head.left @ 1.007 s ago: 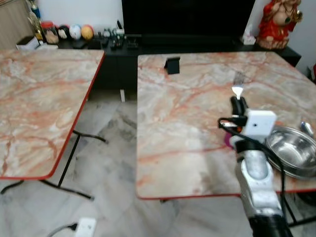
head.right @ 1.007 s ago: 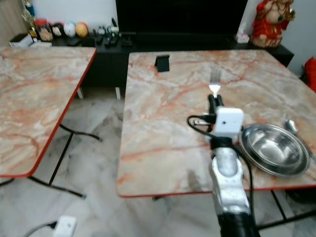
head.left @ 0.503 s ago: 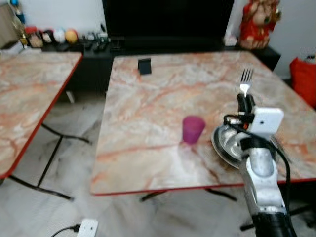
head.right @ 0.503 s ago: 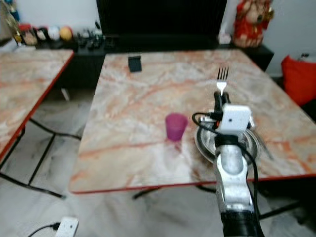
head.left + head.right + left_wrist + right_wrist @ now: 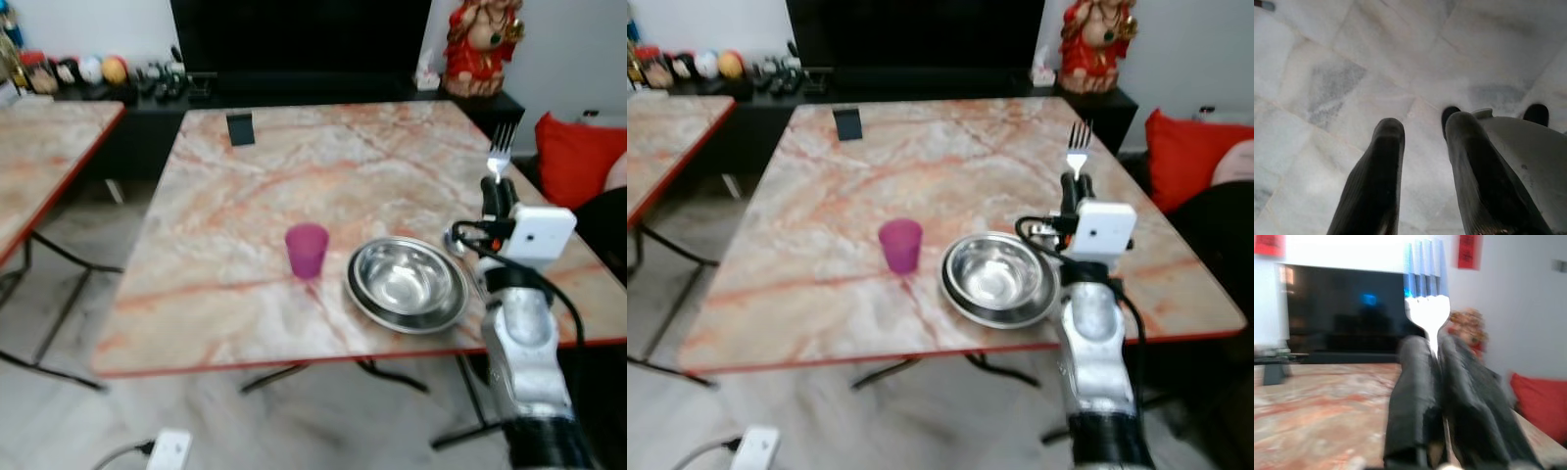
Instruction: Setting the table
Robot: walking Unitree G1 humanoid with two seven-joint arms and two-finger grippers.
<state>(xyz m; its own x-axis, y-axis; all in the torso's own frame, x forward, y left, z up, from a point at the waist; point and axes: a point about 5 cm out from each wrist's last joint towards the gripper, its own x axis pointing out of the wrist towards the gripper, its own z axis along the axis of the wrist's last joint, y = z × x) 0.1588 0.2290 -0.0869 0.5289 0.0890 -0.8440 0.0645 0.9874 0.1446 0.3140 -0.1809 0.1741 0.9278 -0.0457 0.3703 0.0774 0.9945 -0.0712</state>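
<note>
Fork (image 5: 501,149) gripped upright, tines up, between the closed fingers of the right end effector (image 5: 496,199), raised above the right edge of the marble surface (image 5: 245,215). Steel bowl (image 5: 407,283) rests on the surface near its front edge, just left of the right arm. Purple cup (image 5: 307,251) stands upright just beside the bowl, apart from it. Left end effector (image 5: 1422,147) hangs over the tiled floor (image 5: 1327,73), fingers parted, holding nothing.
</note>
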